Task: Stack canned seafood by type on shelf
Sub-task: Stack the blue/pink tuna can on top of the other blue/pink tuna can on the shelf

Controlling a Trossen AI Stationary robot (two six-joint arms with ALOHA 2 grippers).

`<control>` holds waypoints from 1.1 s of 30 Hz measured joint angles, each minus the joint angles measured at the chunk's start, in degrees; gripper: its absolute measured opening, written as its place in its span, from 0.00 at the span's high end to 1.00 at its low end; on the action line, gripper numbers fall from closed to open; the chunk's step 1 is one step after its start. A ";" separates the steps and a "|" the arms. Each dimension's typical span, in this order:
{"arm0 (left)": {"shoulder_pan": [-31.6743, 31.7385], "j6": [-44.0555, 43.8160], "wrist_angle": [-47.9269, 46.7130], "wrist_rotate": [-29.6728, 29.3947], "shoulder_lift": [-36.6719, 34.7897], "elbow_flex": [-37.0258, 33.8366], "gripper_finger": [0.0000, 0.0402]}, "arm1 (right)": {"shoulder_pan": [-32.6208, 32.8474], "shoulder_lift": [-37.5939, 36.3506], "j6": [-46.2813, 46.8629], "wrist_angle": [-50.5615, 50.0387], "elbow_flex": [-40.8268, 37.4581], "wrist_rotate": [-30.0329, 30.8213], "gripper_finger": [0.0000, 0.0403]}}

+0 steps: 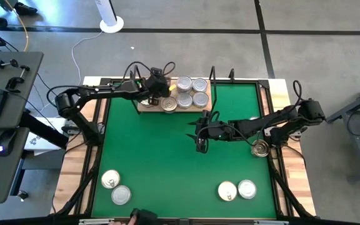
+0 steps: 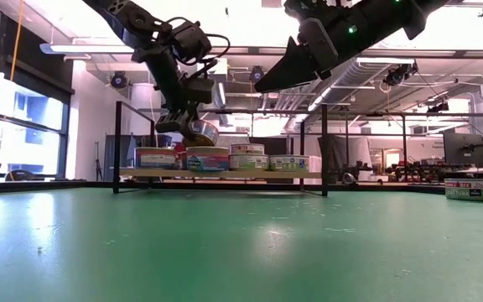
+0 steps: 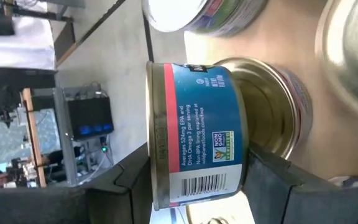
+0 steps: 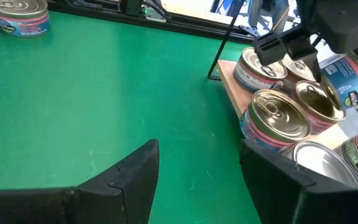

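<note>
— Where do we have the left end effector point(image 1: 157, 87)?

— We have it over the left part of the shelf point(image 1: 144, 107), at the far edge of the mat point(image 1: 167, 156). Its fingers point(image 3: 278, 180) are clamped on a blue tin point(image 3: 194, 134), one on each flat face, so the tin sits on edge in the grip.

— Is that tin touching anything below?

— From the low view we see it tilted, just above the row of cans point(image 2: 225, 158) on the shelf. Whether it touches the one under it, we cannot tell. In the left wrist view a gold-lidded can point(image 3: 269, 106) lies right behind it.

— And the right end effector point(image 1: 200, 145)?

— We have it above the middle of the mat, nearer than the shelf. Its fingers point(image 4: 129, 180) stand apart with only green mat between them; they hold nothing and touch nothing.

— Where are the rest of the cans?

— We count a cluster point(image 1: 189, 94) on the right half of the shelf. Two loose tins point(image 1: 115, 187) lie at the near left of the mat, two more point(image 1: 237, 190) at the near right, and one point(image 1: 260, 148) at the right edge under the right arm.
</note>
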 joint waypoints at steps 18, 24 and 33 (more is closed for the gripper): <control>1.46 1.14 4.72 -1.19 0.31 -0.22 0.56 | 0.09 0.00 0.02 -0.12 0.00 -0.02 0.46; 1.48 0.00 4.56 0.11 0.50 -0.22 0.53 | 0.09 0.00 0.02 -0.20 0.00 -0.02 0.46; 1.68 0.04 3.59 1.02 0.52 -0.20 0.53 | 0.09 0.00 0.02 -0.20 0.00 -0.02 0.46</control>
